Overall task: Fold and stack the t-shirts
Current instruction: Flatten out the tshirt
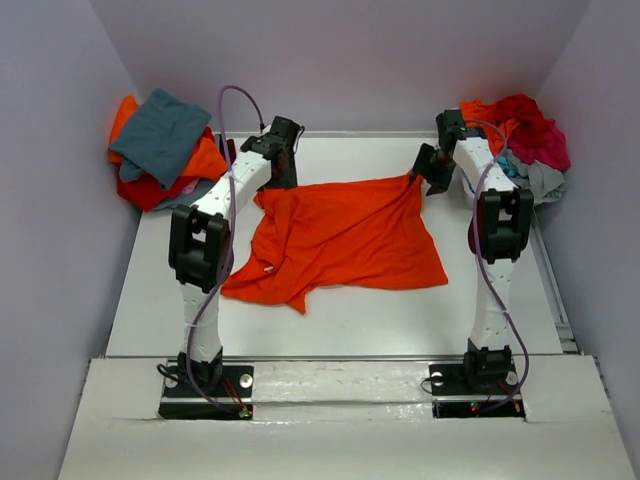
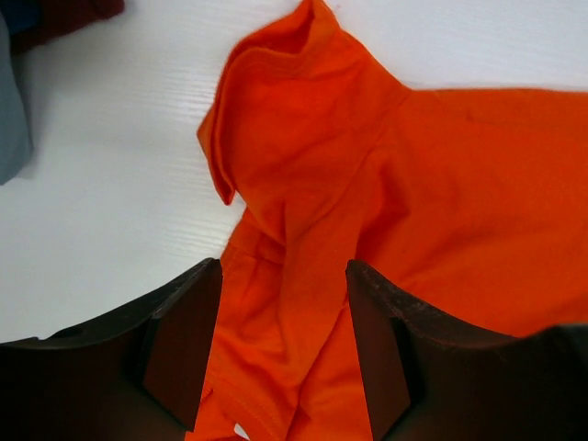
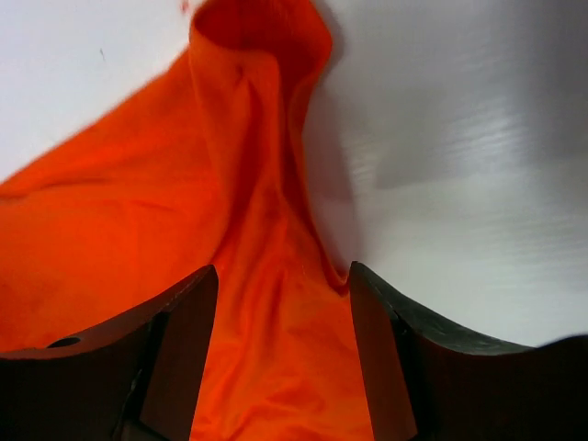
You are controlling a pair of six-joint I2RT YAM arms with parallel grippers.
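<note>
A bright orange t-shirt [image 1: 340, 240] lies spread and rumpled on the white table [image 1: 330, 320]. My left gripper [image 1: 283, 170] hovers over its far left corner and is open; orange cloth [image 2: 367, 165] lies loose between the dark fingers [image 2: 188, 340]. My right gripper [image 1: 428, 172] is at the far right corner, also open, with a raised ridge of the orange cloth [image 3: 257, 110] running between its spread fingers [image 3: 377, 358]. Neither gripper pinches the shirt. More t-shirts lie in a pile at the far left [image 1: 165, 145], teal-grey on top, and in a loose heap at the far right [image 1: 520, 135].
Lilac walls close the table in on three sides. The two piles fill the far corners beside the arms. A metal rail [image 1: 553, 290] runs along the right table edge. A grey cloth edge [image 2: 11, 119] shows at the left of the left wrist view.
</note>
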